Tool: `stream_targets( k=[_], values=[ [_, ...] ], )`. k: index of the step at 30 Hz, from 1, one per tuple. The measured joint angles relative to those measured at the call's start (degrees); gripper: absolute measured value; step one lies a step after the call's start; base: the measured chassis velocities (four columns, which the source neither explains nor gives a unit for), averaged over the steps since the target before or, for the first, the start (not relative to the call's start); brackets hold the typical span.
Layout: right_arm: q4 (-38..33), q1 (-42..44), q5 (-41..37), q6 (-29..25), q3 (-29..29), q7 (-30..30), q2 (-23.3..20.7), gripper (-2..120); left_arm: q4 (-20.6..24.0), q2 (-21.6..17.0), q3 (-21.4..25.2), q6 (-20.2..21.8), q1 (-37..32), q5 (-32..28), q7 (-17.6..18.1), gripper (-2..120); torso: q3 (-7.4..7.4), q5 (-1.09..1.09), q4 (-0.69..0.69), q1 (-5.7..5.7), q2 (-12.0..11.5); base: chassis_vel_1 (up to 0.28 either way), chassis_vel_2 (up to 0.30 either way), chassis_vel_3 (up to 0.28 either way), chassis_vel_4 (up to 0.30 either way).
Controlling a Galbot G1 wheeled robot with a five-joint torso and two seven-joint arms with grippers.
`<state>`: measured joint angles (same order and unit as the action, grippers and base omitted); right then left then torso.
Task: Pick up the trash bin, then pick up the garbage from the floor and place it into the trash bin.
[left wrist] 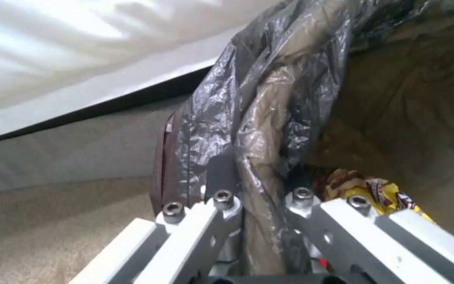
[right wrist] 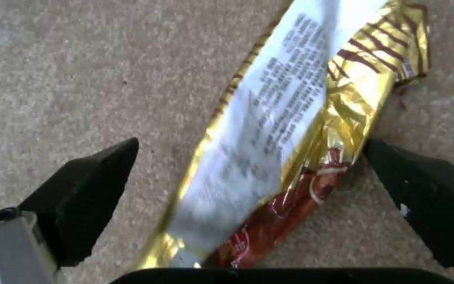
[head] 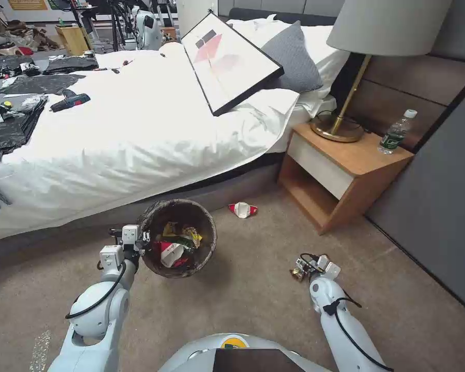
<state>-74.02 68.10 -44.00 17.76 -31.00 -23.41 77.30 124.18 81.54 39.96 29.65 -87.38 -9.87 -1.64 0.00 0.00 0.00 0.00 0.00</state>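
My left gripper [head: 139,241] pinches the trash bin [head: 179,237] rim to hold it up near the bed, while my right gripper [right wrist: 248,173] is spread wide around a gold wrapper [right wrist: 285,130] on the floor [right wrist: 80,79], ready to grab it.

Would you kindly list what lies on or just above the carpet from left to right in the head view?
Left tool clamped on the bin's rim → trash bin → crushed red-and-white cup → right tool over a gold snack wrapper → wooden nightstand.
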Motion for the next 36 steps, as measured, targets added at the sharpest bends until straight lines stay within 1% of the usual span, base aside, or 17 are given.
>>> stream_targets(
  k=[3,6,8,9,10,11,12,16,17,20,21,25,26,29,30,31,36],
  values=[
    [0.15,-0.14,0.0,-0.02,0.05,0.09,0.01,99,-0.19,0.0,0.01,-0.12,0.07,0.0,-0.01,3,0.0,0.0,0.0,0.0,0.0,0.0,0.0,0.0,0.0],
    [0.26,-0.21,0.0,-0.02,0.06,0.13,0.07,86,-0.44,0.06,-0.01,-0.21,0.11,0.01,-0.02,3,0.0,0.0,0.0,0.0,0.0,0.0,0.0,0.0,0.0],
    [0.26,-0.19,0.01,-0.02,0.07,0.13,0.07,83,-0.47,0.07,-0.02,-0.22,0.13,0.01,-0.02,3,0.0,0.0,0.0,0.0,0.0,0.0,0.0,0.0,0.0],
    [0.27,-0.08,0.08,-0.08,0.06,0.14,0.07,77,-0.52,0.08,-0.05,-0.23,0.15,0.01,-0.02,3,0.0,0.0,0.0,0.0,0.0,0.0,0.0,0.0,0.0],
    [0.27,-0.01,0.1,-0.12,0.06,0.14,0.07,75,-0.54,0.07,-0.05,-0.24,0.17,0.02,-0.02,3,0.0,0.0,0.0,0.0,0.0,0.0,0.0,0.0,0.0],
    [0.2,0.17,0.2,-0.17,0.06,0.14,0.07,69,-0.55,0.08,-0.06,-0.25,0.19,0.02,-0.02,3,0.0,0.0,-0.01,0.0,0.0,0.0,0.0,0.0,0.0],
    [0.2,0.17,0.2,-0.17,0.06,0.14,0.07,69,-0.55,0.08,-0.06,-0.25,0.19,0.02,-0.02,3,0.0,0.0,-0.01,0.0,0.0,0.0,0.0,0.0,0.0],
    [-0.68,1.05,0.71,-0.26,0.06,0.15,0.06,50,-0.68,0.13,-0.11,-0.34,0.29,0.05,-0.02,3,0.0,0.0,-0.01,0.0,0.0,0.0,0.0,0.0,0.0],
    [-0.68,1.05,0.71,-0.26,0.06,0.15,0.06,50,-0.68,0.13,-0.11,-0.34,0.29,0.05,-0.02,3,0.0,0.0,-0.01,0.0,0.0,0.0,0.0,0.0,0.0],
    [-1.15,1.47,1.2,-0.39,0.13,0.13,0.06,35,-0.72,0.25,-0.16,-0.46,0.32,0.08,-0.02,3,-0.01,0.0,0.0,0.0,0.0,0.0,0.0,0.0,0.0],
    [-1.15,1.47,1.2,-0.39,0.13,0.13,0.06,35,-0.72,0.25,-0.16,-0.46,0.32,0.08,-0.02,3,-0.01,0.0,0.0,0.0,0.0,0.0,0.0,0.0,0.0],
    [-1.19,1.61,1.38,-0.63,0.21,0.17,0.09,17,-0.72,0.27,-0.16,-0.51,0.29,0.09,-0.02,3,-0.01,0.0,0.0,0.0,0.0,0.0,0.0,0.0,0.0],
    [-1.19,1.61,1.38,-0.63,0.21,0.17,0.09,17,-0.72,0.27,-0.16,-0.51,0.29,0.09,-0.02,3,-0.01,0.0,0.0,0.0,0.0,0.0,0.0,0.0,0.0],
    [-0.82,1.63,1.55,-0.95,0.23,0.39,0.14,5,-0.68,0.28,-0.17,-0.59,0.23,0.09,-0.02,3,-0.01,0.0,0.0,0.0,0.0,0.0,0.0,0.0,0.0],
    [-0.82,1.63,1.55,-0.95,0.23,0.39,0.14,5,-0.68,0.28,-0.17,-0.59,0.23,0.09,-0.02,3,-0.01,0.0,0.0,0.0,0.0,0.0,0.0,0.0,0.0],
    [-0.63,1.62,1.75,-1.18,0.23,0.56,0.16,0,-0.58,0.26,-0.21,-0.64,0.2,0.09,-0.01,3,-0.01,0.01,0.0,0.0,0.0,0.0,0.0,0.0,0.0],
    [-0.82,2.01,4.25,-2.57,0.02,1.88,0.14,0,-0.16,0.12,-0.22,-0.67,0.06,0.04,-0.01,3,-0.01,0.01,0.01,0.0,0.0,0.0,0.0,0.0,0.0]
  ],
)
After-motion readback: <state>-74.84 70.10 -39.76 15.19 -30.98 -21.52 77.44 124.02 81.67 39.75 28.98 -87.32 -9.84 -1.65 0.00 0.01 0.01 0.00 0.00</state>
